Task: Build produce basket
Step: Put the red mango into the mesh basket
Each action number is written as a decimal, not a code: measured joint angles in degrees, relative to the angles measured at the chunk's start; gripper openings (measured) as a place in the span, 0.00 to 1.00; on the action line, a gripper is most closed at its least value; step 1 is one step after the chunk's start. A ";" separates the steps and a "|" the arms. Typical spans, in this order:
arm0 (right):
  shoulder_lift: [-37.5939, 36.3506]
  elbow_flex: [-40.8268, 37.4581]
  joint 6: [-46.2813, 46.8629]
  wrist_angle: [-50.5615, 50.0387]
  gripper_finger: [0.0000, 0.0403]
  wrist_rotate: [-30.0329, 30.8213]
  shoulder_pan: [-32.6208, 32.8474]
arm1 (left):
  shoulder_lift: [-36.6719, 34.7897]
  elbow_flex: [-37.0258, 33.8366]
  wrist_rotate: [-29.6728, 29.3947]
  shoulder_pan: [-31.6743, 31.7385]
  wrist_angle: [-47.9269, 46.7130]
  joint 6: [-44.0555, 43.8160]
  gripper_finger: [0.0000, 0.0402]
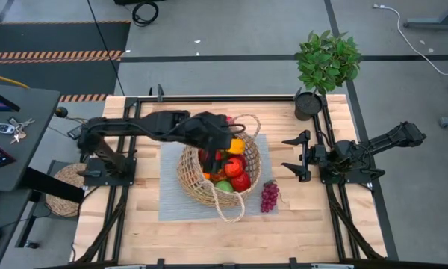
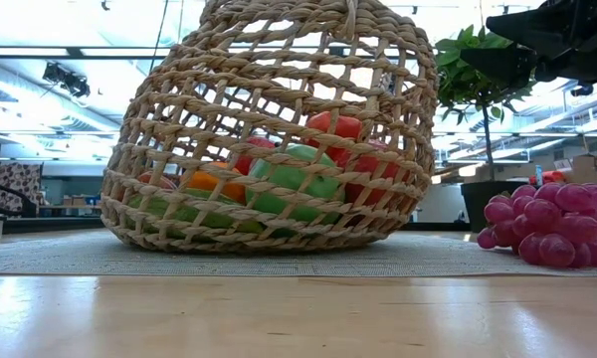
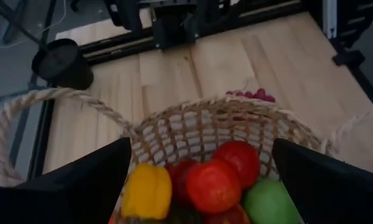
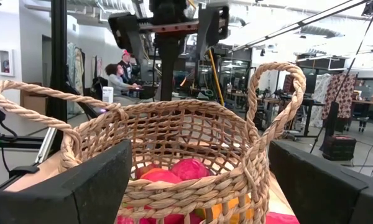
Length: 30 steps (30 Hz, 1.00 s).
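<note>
The left gripper [image 1: 222, 142] hangs over the open mouth of the large round tan woven wicker basket [image 1: 198, 183], its two dark blocky fingers [image 3: 81, 186] spread wide with nothing between them. Directly under it, inside the basket, lie smooth, glossy toy produce pieces: a yellow lobed pepper [image 3: 147, 190], a round red tomato-like fruit [image 3: 212, 185], another red ball [image 3: 239, 158] and a green apple [image 3: 270, 202]. The basket's wall is an open lattice of twisted fibre, bulging and leaning in the low view, with looped rope-like handles [image 4: 270, 99] rising from its rim. It sits on a flat grey rectangular fabric mat [image 1: 172, 202] laid on the pale wooden plank table [image 1: 299, 232]. Just beside the basket, at the mat's edge, rests a knobbly bunch of purple plastic grapes [image 1: 269, 196]. Beyond the grapes, well apart from the basket, the right gripper [image 1: 295, 155] waits with its fingers spread wide and empty. A leafy green potted plant in a dark pot [image 1: 325, 67] stands at the table's far corner.
</note>
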 joint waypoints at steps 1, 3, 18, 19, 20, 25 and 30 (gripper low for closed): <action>0.02 0.00 0.00 -0.02 0.94 0.00 0.02 | -1.58 -2.72 0.04 -0.01 1.90 -0.02 0.99; 0.00 0.01 0.00 -0.01 0.94 -0.01 0.01 | -4.81 -8.12 0.10 -0.05 6.40 -0.89 0.99; 1.88 3.42 1.83 -2.32 0.94 10.13 -9.14 | -28.72 -38.69 -5.90 3.51 20.06 -4.36 0.99; 2.46 4.38 2.81 -4.72 0.94 8.33 -11.55 | -30.24 -40.85 -6.01 4.06 21.69 -4.13 0.99; 3.57 5.58 3.94 -7.11 0.94 5.87 -13.91 | -31.72 -42.71 -6.25 4.90 24.29 -4.03 0.99; 9.89 13.37 10.99 -21.58 0.94 -0.78 -26.85 | -39.12 -49.90 -6.45 8.34 30.99 -3.78 0.99; 17.93 20.20 14.08 -28.09 0.94 -14.05 -39.99 | -44.50 -53.11 -6.59 9.81 33.52 -3.76 0.99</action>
